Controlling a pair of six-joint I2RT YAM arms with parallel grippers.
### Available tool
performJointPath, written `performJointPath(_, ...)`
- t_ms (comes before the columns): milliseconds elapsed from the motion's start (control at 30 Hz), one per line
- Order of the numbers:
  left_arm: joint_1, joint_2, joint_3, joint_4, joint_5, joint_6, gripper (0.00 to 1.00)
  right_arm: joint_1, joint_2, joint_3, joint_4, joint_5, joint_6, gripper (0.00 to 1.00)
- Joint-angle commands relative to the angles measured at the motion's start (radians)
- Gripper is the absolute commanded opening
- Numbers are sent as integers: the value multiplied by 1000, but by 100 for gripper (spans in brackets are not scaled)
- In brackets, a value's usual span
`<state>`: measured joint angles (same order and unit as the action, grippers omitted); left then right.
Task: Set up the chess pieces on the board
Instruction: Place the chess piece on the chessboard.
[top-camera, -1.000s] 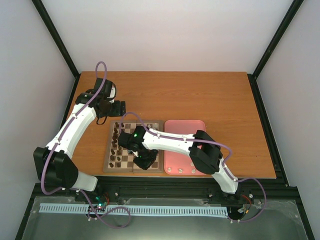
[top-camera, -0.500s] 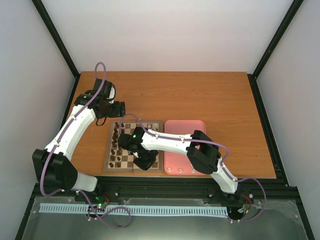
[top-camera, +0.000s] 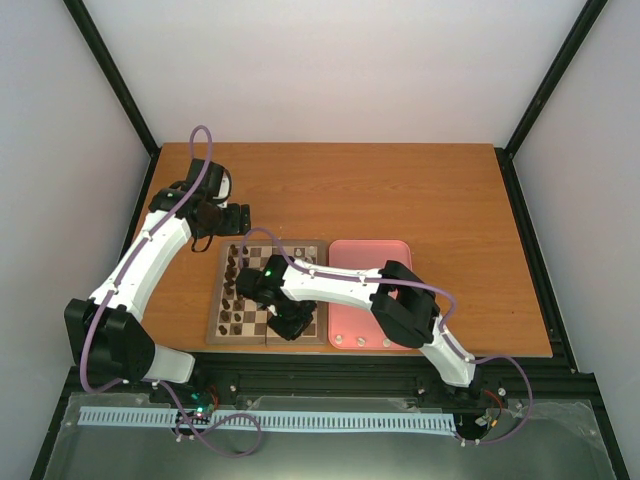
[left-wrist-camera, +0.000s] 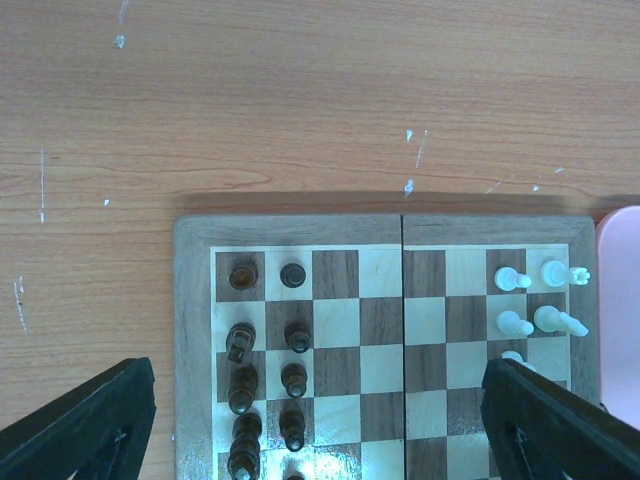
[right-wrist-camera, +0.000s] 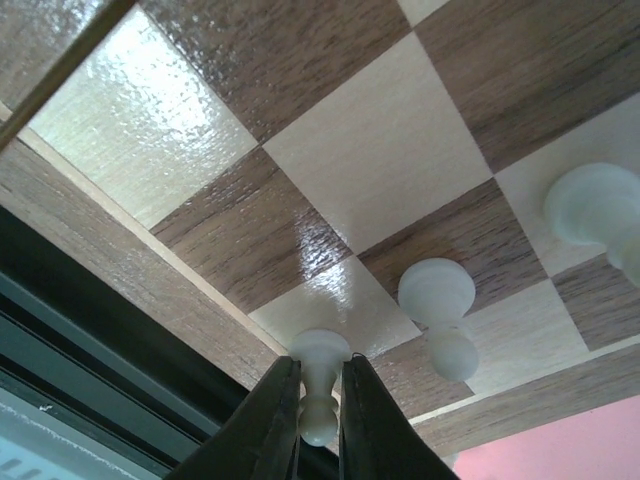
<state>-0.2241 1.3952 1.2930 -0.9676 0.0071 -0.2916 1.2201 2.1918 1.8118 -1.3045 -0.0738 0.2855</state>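
One white pawn (right-wrist-camera: 320, 350) pinched at the neck by the right hand (right-wrist-camera: 319, 366), base down at the board's (right-wrist-camera: 380, 150) near edge — apparently to seat it upright; left hand (left-wrist-camera: 318, 425) spread, empty, over the far edge — clear.

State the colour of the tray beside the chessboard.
Plain pink tray; the top view shows it best.

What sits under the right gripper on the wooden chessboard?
A tiny cream-white chess pawn stands between the jaws of the right gripper, on a cream edge square of the checkered wooden chessboard. The fingers cover its sides; whether they grip it cannot be told.
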Motion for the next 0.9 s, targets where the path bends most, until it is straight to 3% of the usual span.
performJointPath(0,6,-24,2,6,-7,5,100,10,13,19,7,27,6,12)
performJointPath(633,6,-22,0,5,-11,6,100,6,16,23,17,37,-3,14)
performJointPath(867,6,-19,0,7,-9,5,100,6,-21,5,31,44,-1,24)
